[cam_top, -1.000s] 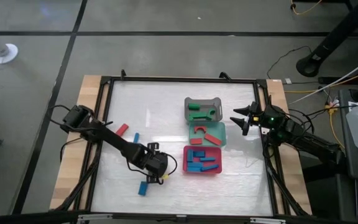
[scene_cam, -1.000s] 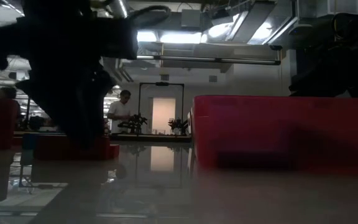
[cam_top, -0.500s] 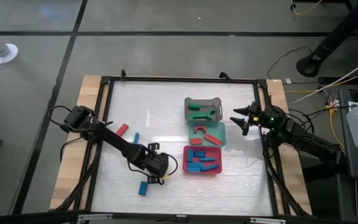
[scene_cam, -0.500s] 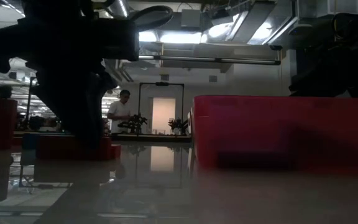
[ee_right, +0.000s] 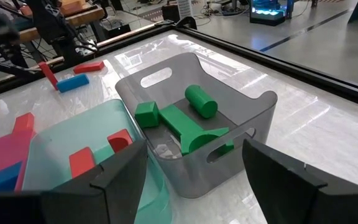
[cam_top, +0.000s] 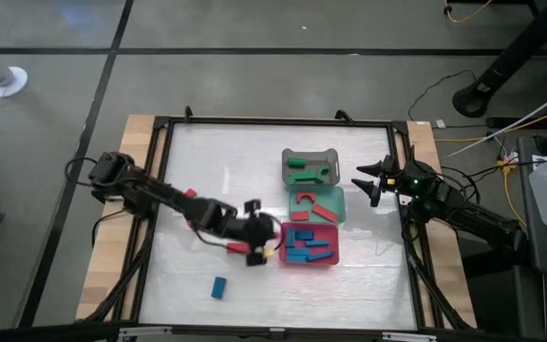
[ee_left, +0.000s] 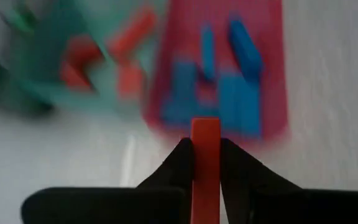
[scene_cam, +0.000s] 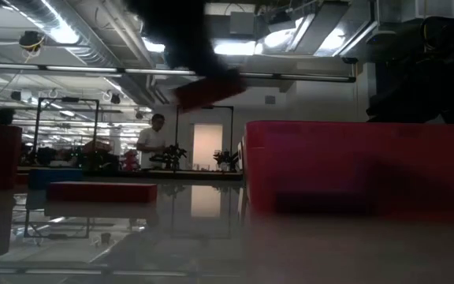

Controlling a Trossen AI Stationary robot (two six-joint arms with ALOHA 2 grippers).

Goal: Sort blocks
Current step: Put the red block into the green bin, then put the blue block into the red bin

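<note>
My left gripper (cam_top: pixel 256 255) hangs above the table just left of the red tray (cam_top: pixel 330 260), shut on a red block (ee_left: pixel 205 143). In the low view that red block (scene_cam: pixel 207 89) is lifted high. The red tray holds blue blocks (cam_top: pixel 304 244). The teal tray (cam_top: pixel 338 201) holds red blocks, and the grey tray (cam_top: pixel 287 167) holds green ones (ee_right: pixel 188 118). A blue block (cam_top: pixel 218 287) lies flat near the table's near edge. A red block (cam_top: pixel 189 195) lies at the left under the arm. My right gripper (cam_top: pixel 364 183) waits open at the right edge. My left gripper pinches the red bar's two long sides (ee_left: pixel 205 163) between its fingers (ee_left: pixel 180 163). The bar lies across the fingers, crosswise to the way they point. The fingers slant down toward the red tray. The bar is lifted clear of the table.
The three trays stand in a column right of centre. A blue block (ee_right: pixel 73 83) and a red block (ee_right: pixel 89 66) lie side by side on the left half. A black frame (cam_top: pixel 164 171) rims the table. Bare tabletop lies between the left arm and the near edge.
My left gripper has risen from the spot beside the near blue block with the red block. It has swung toward the table's right edge and a little toward the far edge, up to the red tray. The block is now lifted clear. The blue block stayed put.
</note>
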